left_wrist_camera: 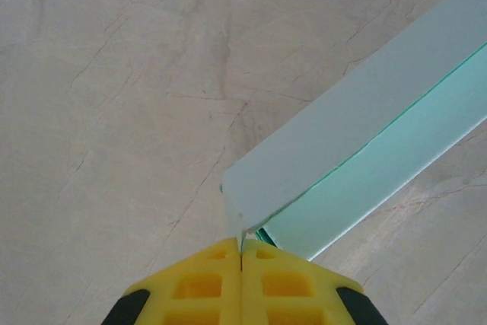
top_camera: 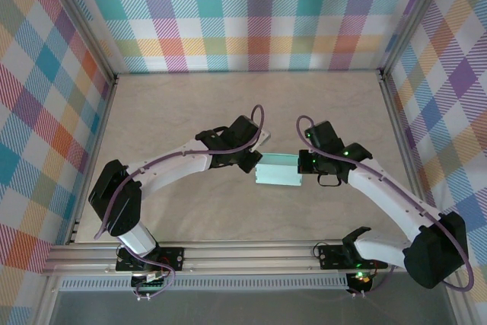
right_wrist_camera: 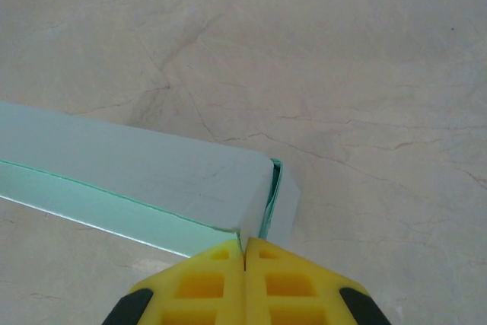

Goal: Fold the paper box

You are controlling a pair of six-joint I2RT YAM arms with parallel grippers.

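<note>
The paper box (top_camera: 279,171) is held above mid-bench (top_camera: 228,97) between the arms, a shallow rectangular form. The left pincer (left_wrist_camera: 241,245) is pressed together on its left end wall and the right pincer (right_wrist_camera: 244,245) on the opposite end flap, probably bracing both ends while the folds set. The box hangs above the bench.

the paper box (top_camera: 279,172) is pale mint-green, with brighter green cut edges. the table (top_camera: 190,97) is beige with thin marble-like veins. the walls (top_camera: 259,13) carry a pastel plaid of teal, orange, purple and yellow. the left arm (top_camera: 167,165) and right arm (top_camera: 388,199) are white and black. the left gripper (left_wrist_camera: 241,243) and right gripper (right_wrist_camera: 244,243) are yellow.
</note>
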